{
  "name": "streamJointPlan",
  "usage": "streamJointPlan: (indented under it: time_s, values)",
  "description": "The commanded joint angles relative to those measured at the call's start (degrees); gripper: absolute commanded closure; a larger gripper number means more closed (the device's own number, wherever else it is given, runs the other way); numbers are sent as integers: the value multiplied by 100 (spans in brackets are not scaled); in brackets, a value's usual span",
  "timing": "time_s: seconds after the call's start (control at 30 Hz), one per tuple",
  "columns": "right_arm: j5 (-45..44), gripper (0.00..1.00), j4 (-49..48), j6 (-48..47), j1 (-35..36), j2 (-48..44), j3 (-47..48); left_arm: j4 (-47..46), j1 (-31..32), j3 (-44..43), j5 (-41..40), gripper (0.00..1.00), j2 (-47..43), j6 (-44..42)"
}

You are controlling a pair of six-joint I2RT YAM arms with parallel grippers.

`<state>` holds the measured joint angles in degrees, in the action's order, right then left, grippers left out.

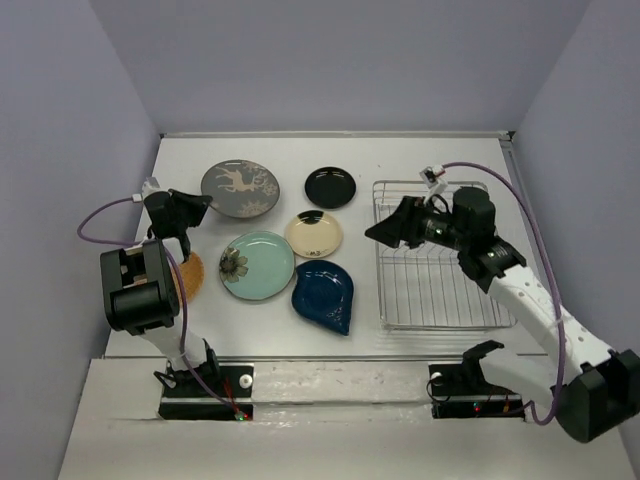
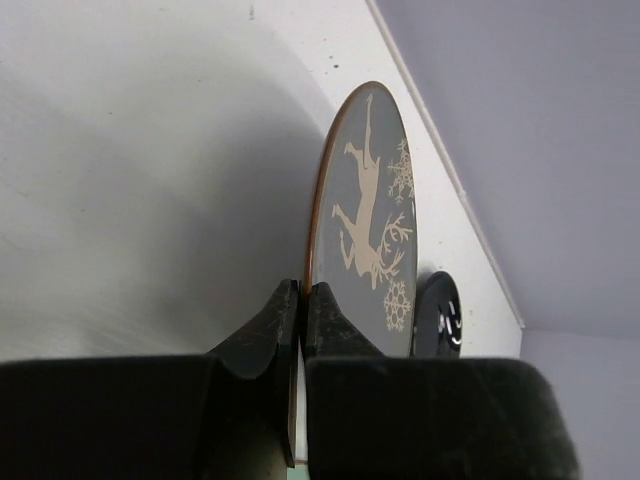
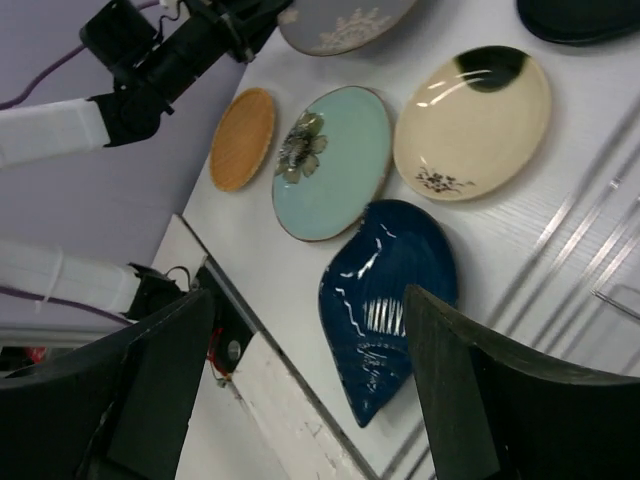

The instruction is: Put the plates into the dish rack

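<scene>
My left gripper (image 1: 196, 207) is shut on the near-left rim of the grey plate with a pale deer (image 1: 240, 188); in the left wrist view the fingertips (image 2: 302, 290) pinch the rim of the grey plate (image 2: 370, 200). I cannot tell if it is lifted. The small black plate (image 1: 330, 187), cream plate (image 1: 314, 234), teal flower plate (image 1: 257, 265) and dark blue teardrop plate (image 1: 324, 296) lie flat on the table. The orange plate (image 1: 190, 276) is partly hidden by the left arm. My right gripper (image 1: 380, 232) is open and empty over the left edge of the wire dish rack (image 1: 440, 290), which holds nothing.
The right wrist view looks down between the open jaws (image 3: 308, 293) at the blue plate (image 3: 390, 310), teal plate (image 3: 335, 160), cream plate (image 3: 475, 120) and orange plate (image 3: 243, 138). Purple walls close the table on three sides. The arm bases (image 1: 205, 385) stand at the near edge.
</scene>
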<state>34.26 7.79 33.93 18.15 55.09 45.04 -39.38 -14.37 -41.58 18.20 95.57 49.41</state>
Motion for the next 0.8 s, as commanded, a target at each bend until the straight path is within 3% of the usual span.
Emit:
streamJointPlan:
  time_s: [0.0,0.2,0.4,0.63,0.77]
  values:
    - [-341,18,-1174,183,847,869,909,-1774,-31,19,544,94,-548,1000]
    - [-437,17,-1755,281,1436,2566,1946,-2144,-22,54,685,94,-653,1343]
    - [-472,12,-1615,342,1437,3954,3300,-2154,-22,62,1010,94,-1320,1677]
    - [-815,6,-798,96,1314,4922,4679,-2013,311,370,1151,94,-2147,1923]
    - [-693,4,-797,192,1147,5152,4988,-1916,610,361,1283,94,-2306,1888]
